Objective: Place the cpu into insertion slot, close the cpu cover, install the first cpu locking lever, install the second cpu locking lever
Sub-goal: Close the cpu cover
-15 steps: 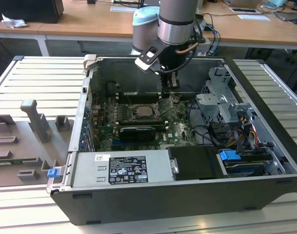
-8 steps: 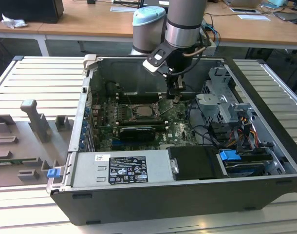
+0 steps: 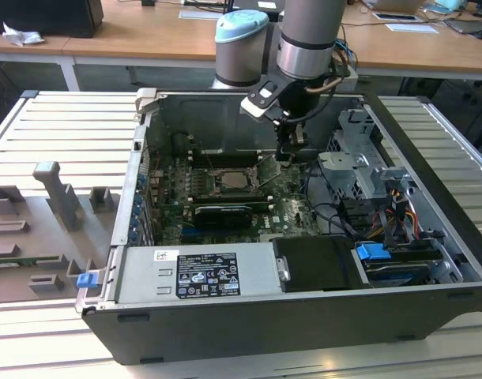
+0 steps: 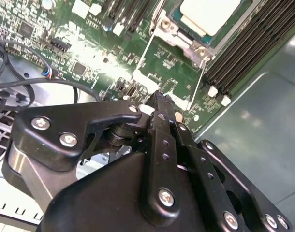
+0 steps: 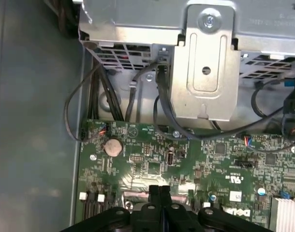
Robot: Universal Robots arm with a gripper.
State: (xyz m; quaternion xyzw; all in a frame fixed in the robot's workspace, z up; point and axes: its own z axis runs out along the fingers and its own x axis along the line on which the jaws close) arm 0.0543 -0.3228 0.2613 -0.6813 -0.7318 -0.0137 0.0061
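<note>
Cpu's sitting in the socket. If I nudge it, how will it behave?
Flat and thin, the cpu is probably stiff and light. Its smooth metal top looks slippery. Seated inside the insertion slot rim, it likely resists sideways pushes.

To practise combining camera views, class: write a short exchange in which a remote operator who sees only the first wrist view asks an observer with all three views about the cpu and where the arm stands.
Operator: I see the tool tips closed together over the green board. Where is the cpu?
Observer: In the second wrist view the cpu lies in the insertion slot, pale top up.
Operator: Where is the tool relative to that slot?
Observer: In the exterior view it hangs low over the board, just to the exterior view's right of the slot.
</note>
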